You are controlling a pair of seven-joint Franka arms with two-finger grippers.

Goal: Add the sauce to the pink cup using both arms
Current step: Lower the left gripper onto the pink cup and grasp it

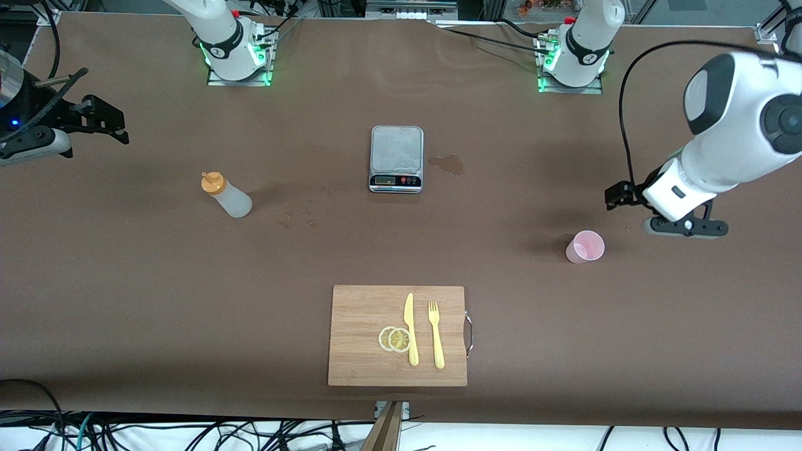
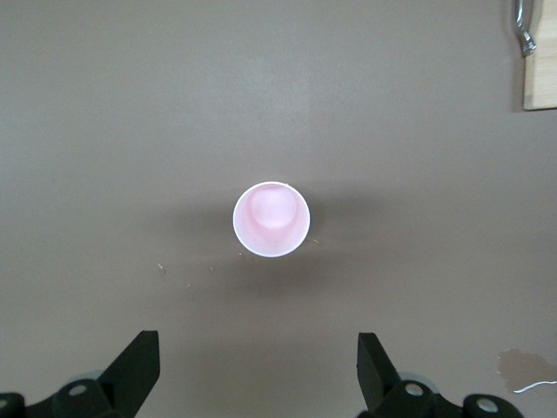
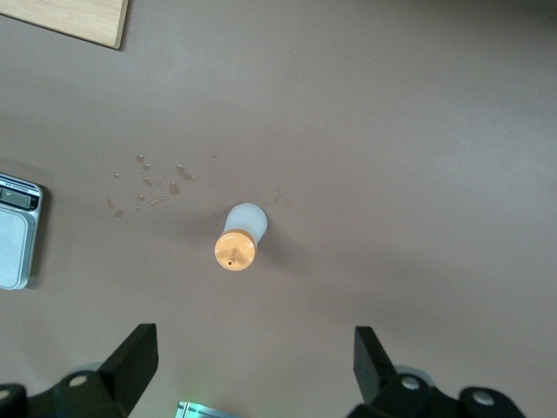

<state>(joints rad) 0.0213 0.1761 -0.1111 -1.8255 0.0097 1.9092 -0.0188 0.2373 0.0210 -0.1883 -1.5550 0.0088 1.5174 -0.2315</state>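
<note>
Hovering, fingers apart: left gripper point(image 2: 257, 370) above pink cup point(image 2: 271, 219); right gripper point(image 3: 252, 366) seemingly above sauce point(image 3: 238, 237).

Small translucent whitish squeeze bottle with orange nozzle cap point(image 1: 227, 195) upright at 9 o'clock of grey digital kitchen scale point(image 1: 396, 158). Small pale pink tapered cup point(image 1: 585, 246) upright at 4 o'clock of scale. Bamboo cutting board point(image 1: 363, 335) at scale's 6 o'clock carries yellow plastic knife point(image 1: 410, 327), yellow plastic fork point(image 1: 435, 334), two lemon slices point(image 1: 395, 339). Left gripper point(image 1: 683, 225) hangs over table at cup's 2 o'clock. Right gripper point(image 1: 100, 119) hangs over table at bottle's 10 o'clock.
</note>
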